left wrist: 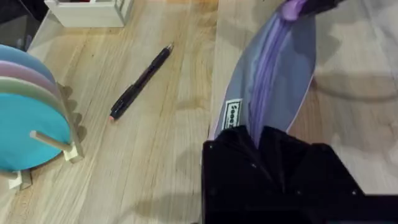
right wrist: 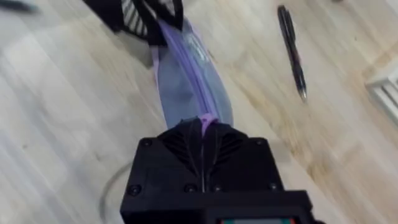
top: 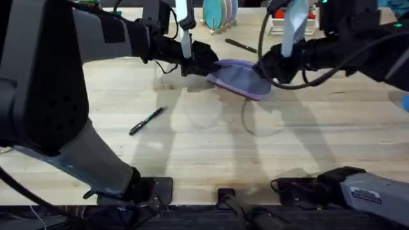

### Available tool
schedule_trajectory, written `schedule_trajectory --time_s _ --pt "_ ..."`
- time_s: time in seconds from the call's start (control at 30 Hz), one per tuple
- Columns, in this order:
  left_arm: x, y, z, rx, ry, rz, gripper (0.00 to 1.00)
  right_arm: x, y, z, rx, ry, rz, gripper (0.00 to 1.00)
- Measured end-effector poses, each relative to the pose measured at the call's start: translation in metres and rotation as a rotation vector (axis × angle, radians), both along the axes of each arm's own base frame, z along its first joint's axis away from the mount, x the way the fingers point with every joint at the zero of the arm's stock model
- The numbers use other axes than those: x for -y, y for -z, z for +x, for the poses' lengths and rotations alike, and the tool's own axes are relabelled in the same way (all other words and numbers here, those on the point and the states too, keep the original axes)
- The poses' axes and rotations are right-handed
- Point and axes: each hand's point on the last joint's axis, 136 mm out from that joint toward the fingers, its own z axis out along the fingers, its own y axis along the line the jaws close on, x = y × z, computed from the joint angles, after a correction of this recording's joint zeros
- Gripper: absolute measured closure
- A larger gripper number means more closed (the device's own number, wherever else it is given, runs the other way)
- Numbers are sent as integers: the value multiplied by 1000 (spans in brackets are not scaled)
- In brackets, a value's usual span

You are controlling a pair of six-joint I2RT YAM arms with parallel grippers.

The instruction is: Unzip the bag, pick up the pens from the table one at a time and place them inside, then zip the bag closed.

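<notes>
The bag [left wrist: 273,81] carries a small white label [left wrist: 233,115] with dark letters near one end; the letters are too blurred to read. The bag lies at the far middle of the worktop [top: 211,147], stretched between the two arms, with its zipper line on top.

The left pincer [top: 199,61] is closed on the left end of the bag, beside the label. The right pincer [top: 268,67] is closed on the right end, where the purple zipper strip goes between its fingers.

One pen [top: 146,121] lies alone on the near left part of the worktop, well apart from the bag. The other pen [top: 241,45] lies behind the bag, near the far edge.

The worktop is light wood with visible plank grain. At its far edge stands a wooden rack [left wrist: 68,140] holding round plates [left wrist: 28,118] in blue, pink and green, and beside it a white rack [left wrist: 90,12].
</notes>
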Motion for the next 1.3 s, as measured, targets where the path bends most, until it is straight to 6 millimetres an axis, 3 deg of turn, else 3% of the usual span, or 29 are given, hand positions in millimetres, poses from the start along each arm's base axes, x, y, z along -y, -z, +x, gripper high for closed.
schedule_trajectory --time_s 0.4,0.8,1.1,1.17,1.3 --pt "-1 0 1 0 -3 1 959 -43 5 28 48 -39 98 970" --pt "-3 1 2 1 -12 9 959 -105 12 49 19 -144 134 971" --pt "-4 2 3 1 -14 12 959 -108 12 50 11 -147 136 967" --pt "-3 2 3 2 -14 12 959 -108 12 49 6 -147 141 835" --pt "-2 1 1 -2 -6 6 959 -112 6 49 10 -156 151 440"
